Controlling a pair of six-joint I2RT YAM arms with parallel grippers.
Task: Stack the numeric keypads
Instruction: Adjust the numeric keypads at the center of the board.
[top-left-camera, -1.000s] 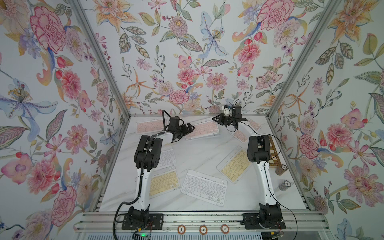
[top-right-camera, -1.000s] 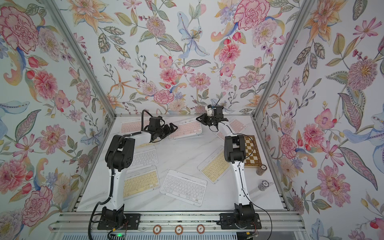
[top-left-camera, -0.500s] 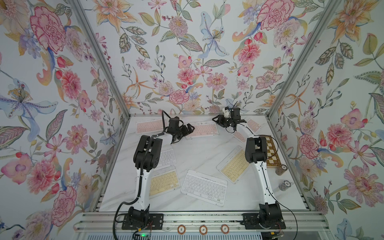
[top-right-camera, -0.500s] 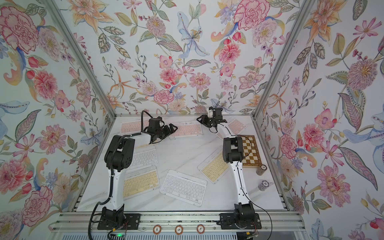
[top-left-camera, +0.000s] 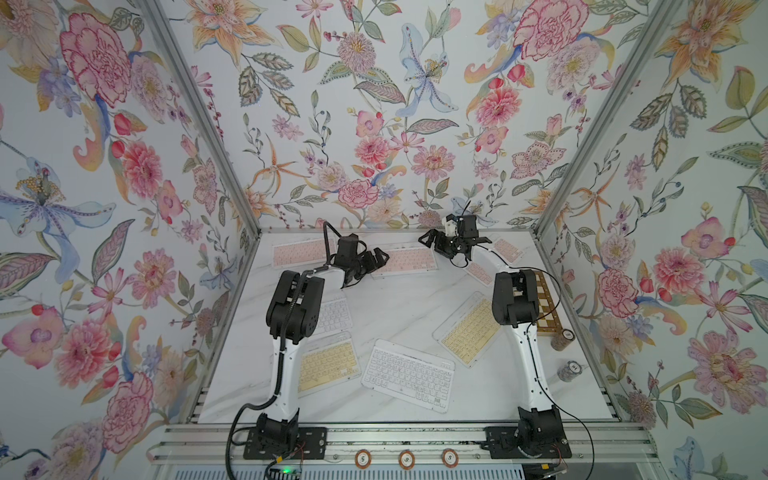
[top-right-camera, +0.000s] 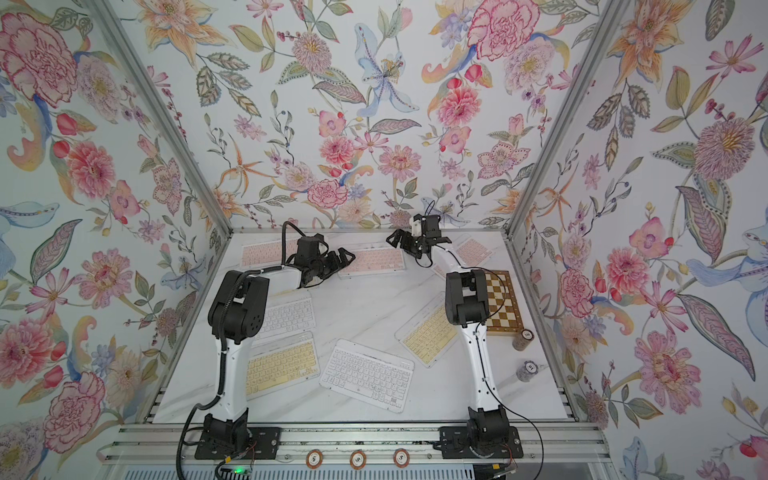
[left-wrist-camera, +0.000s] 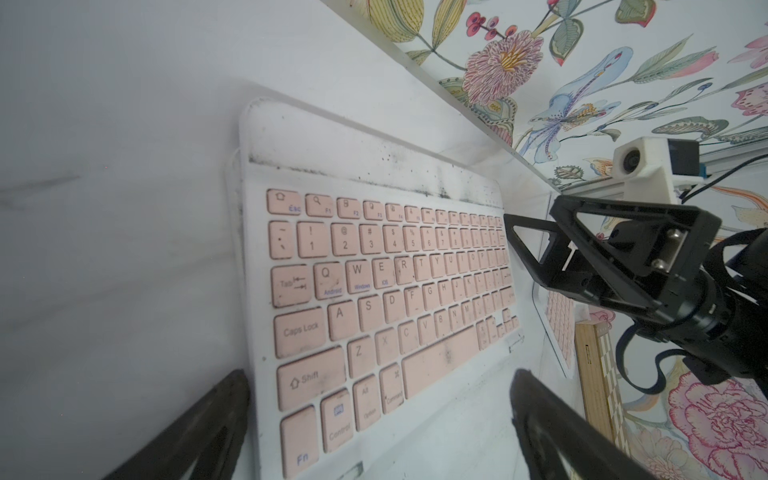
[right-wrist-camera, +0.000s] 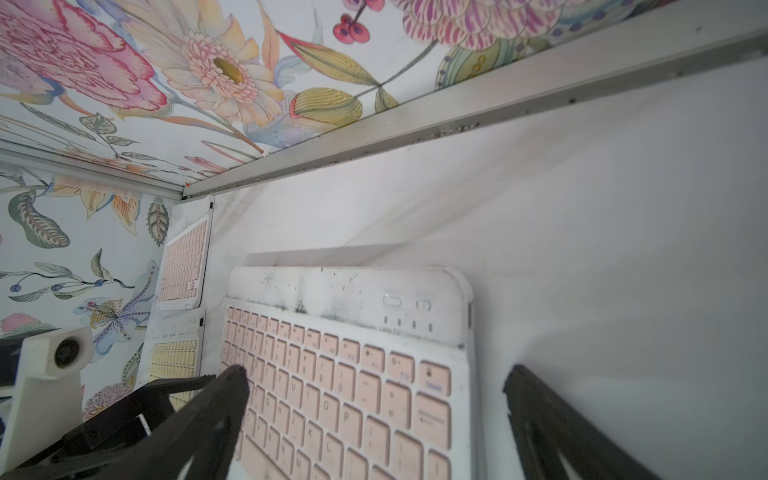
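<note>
A pink keypad lies flat at the middle back of the table, seen in both top views. My left gripper stands open at its left end; in the left wrist view the keypad runs between the two spread fingers. My right gripper is open at the right end, its fingers straddling the keypad's corner without gripping it. Several other keypads lie about: pink, pink, white, white, yellow, yellow, yellow.
A wooden chessboard lies at the right edge. Two poker-chip stacks stand in front of it. The back wall's metal rail runs close behind the pink keypad. A white keypad lies partly under the left arm.
The right gripper has opened off the pink keypad's end. The keypad, tilted up between both grippers a second ago, now lies flat on the table.
</note>
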